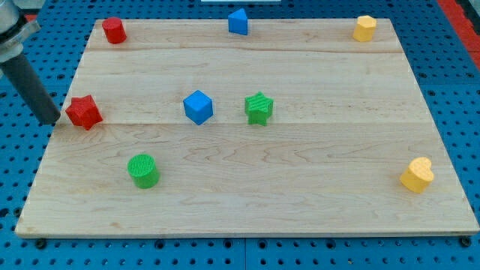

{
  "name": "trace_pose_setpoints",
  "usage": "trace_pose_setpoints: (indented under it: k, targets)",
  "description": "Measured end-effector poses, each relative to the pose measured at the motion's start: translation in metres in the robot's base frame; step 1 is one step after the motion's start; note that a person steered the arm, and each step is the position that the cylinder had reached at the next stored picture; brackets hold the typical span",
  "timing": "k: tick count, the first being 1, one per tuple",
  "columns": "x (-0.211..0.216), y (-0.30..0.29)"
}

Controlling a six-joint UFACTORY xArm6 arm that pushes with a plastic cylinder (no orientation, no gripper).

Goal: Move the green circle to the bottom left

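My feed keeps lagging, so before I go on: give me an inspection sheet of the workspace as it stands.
Surface: wooden board, flat, on a blue pegboard.
Job's things: green circle at lower left, apart from the others.
Clutter: red star, red cylinder, blue cube, blue block, green star, two yellow blocks.
Grippers: none; my tip sits just left of the red star.
Cables: nothing seen.
Surroundings: blue pegboard.

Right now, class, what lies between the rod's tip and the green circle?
Bare board only in the camera view; the red star sits beside my tip, above the straight line to the green circle.
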State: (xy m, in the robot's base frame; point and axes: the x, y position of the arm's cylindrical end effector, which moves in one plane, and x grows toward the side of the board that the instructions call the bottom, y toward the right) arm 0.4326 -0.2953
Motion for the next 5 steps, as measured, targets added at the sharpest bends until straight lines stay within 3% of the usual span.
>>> trace_pose_setpoints:
  k: [2, 3, 4, 5]
  targets:
    - [0.018, 0.192]
    - [0.051, 0.243]
    - [0.086, 0.227]
    - [0.082, 0.159]
